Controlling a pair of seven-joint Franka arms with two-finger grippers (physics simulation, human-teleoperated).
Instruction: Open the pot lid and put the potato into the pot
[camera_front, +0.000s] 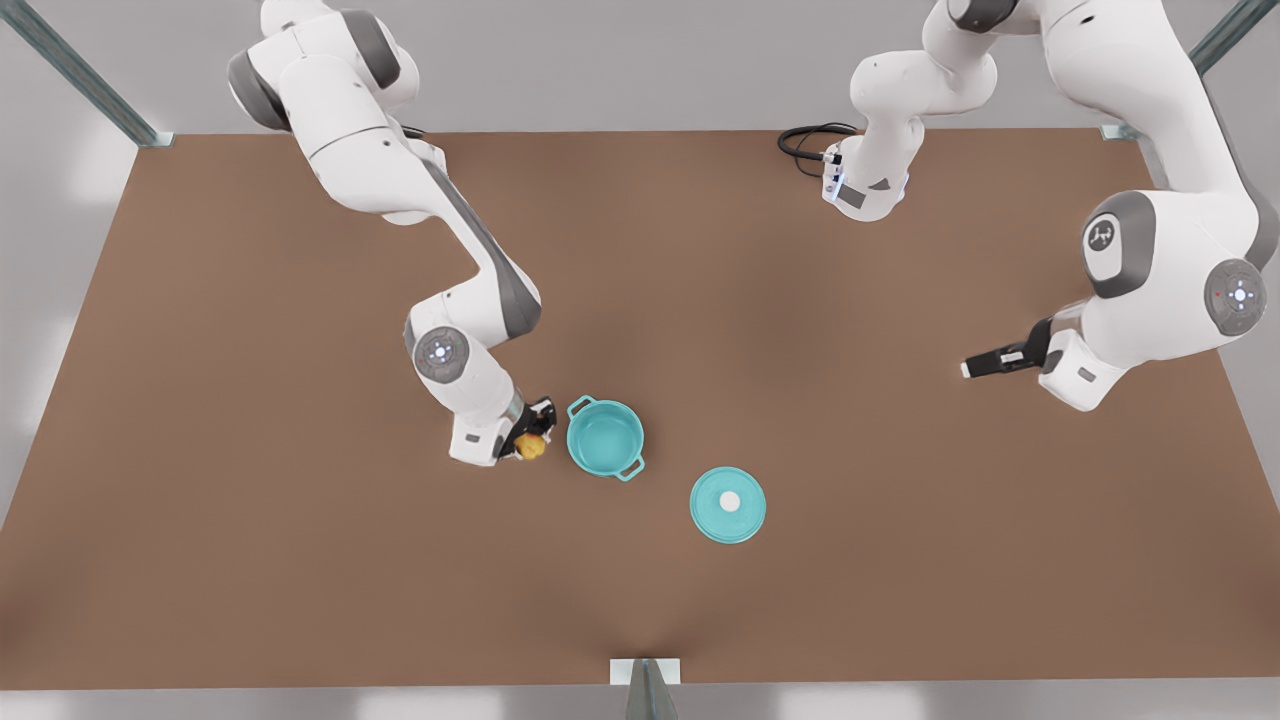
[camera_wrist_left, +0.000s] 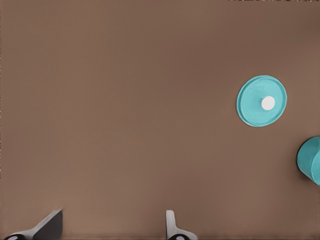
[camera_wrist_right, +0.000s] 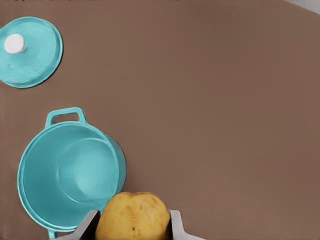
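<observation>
My right jaws (camera_front: 528, 443) are clamped on the potato (camera_front: 530, 446); in the right wrist view the potato (camera_wrist_right: 133, 216) sits between both fingers (camera_wrist_right: 88, 226), gripped across its width. These jaws hang just beside the pot (camera_front: 605, 437), on the front view's left of it. From that view I cannot tell whether the potato is clear of the surface (camera_front: 300, 560) or how high it rides against the pot rim.

The pot stands upright and uncovered, teal inside, with one loop handle toward the far side and one toward the near side. In the right wrist view the open mouth of the pot (camera_wrist_right: 70, 177) lies directly alongside the potato, its rim nearly meeting it.

Controlling relation: the pot opening lies toward the front view's right of my right jaws, a short sideways travel away. The right arm is much the nearer arm and already carries the load. Judged requirement: lift clear of the rim, centre over the opening, then release.

The pot lid (camera_front: 728, 504) lies flat on the surface, knob up, apart from the pot on its front-view right and nearer side.

My left jaws (camera_front: 985, 362) stand spread and carry nothing, well apart from the pot at the front view's right. This arm waits. The left wrist view shows the pot lid (camera_wrist_left: 261, 101) farther off.
</observation>
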